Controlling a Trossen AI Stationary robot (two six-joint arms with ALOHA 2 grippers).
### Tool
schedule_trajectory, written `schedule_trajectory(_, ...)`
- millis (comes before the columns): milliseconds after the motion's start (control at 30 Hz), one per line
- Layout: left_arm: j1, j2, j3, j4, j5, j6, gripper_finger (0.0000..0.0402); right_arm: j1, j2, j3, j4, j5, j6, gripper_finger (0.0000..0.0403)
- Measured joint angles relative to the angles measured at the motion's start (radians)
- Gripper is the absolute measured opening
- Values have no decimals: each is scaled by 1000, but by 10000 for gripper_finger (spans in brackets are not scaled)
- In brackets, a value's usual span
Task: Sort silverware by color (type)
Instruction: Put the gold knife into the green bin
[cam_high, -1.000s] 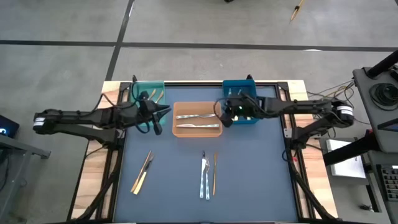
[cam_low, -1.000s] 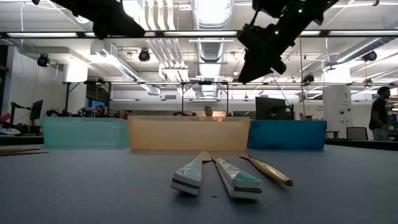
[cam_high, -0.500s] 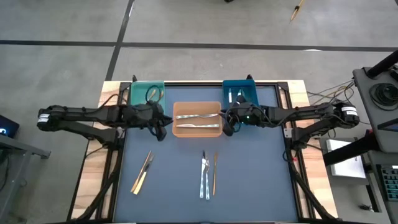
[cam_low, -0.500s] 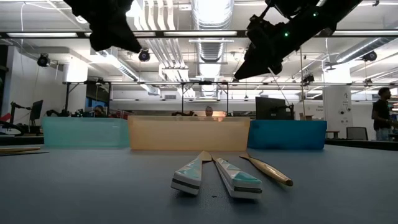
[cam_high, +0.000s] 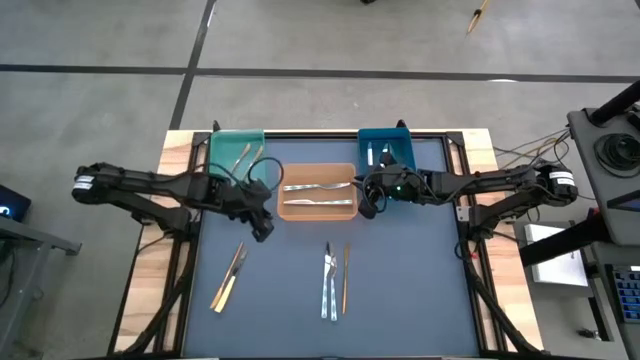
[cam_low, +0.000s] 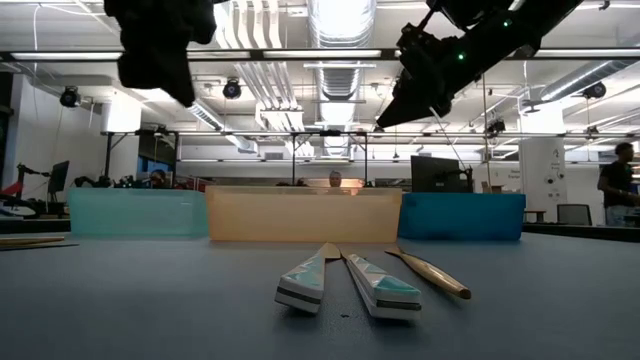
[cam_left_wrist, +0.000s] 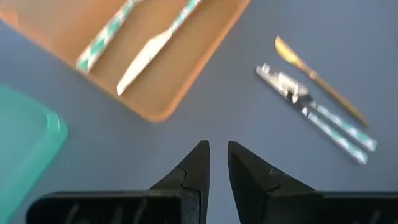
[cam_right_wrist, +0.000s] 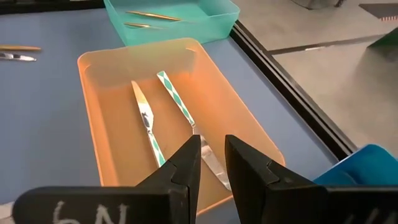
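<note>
Silverware lies in three places on the blue mat: two pieces with teal-and-white patterned handles (cam_high: 330, 285), a gold piece (cam_high: 346, 278) beside them, and a pair at the near left (cam_high: 229, 277). Two more patterned pieces (cam_right_wrist: 148, 127) lie flat in the orange bin (cam_high: 290, 212). Gold pieces lie in the teal bin (cam_high: 222, 150) and silver ones in the blue bin (cam_high: 400, 160). My left gripper (cam_left_wrist: 217, 158) hangs over the mat near the orange bin's near left corner, pointing steeply down, shut and empty. My right gripper (cam_right_wrist: 212, 149) hovers at the orange bin's right end, shut and empty.
The three bins stand in a row along the mat's far edge, teal, orange, blue from left to right. A dark frame rims the mat, with wooden table edges outside it. Bare mat lies between the pieces of silverware and at the near right.
My left gripper has come away from the teal bin toward the table's near edge, sinking a little and tipping steeply downward over the mat. My right gripper has drawn back from the blue bin toward the orange bin's right end, then held still.
</note>
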Motion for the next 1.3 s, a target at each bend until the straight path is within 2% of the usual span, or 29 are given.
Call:
schedule_trajectory(267, -100, 73, 14, -101, 16, -181, 40, 0, 0, 0, 6, 0, -29, 63)
schedule_trajectory(500, -121, 128, 13, -178, 94, -295, 40, 0, 0, 0, 6, 0, -35, 63)
schedule_trajectory(633, -135, 156, 13, -250, 102, -338, 40, 0, 0, 0, 7, 0, -41, 63)
schedule_trajectory(867, -147, 228, 8, -346, 102, -339, 40, -1, 0, 0, 12, 0, -58, 63)
schedule_trajectory(1100, -148, 282, -14, -343, 94, -303, 40, -1, 0, 0, 15, 0, -56, 63)
schedule_trajectory(1300, -148, 265, -94, -304, 92, -321, 40, -1, 0, 0, 18, 0, -56, 63)
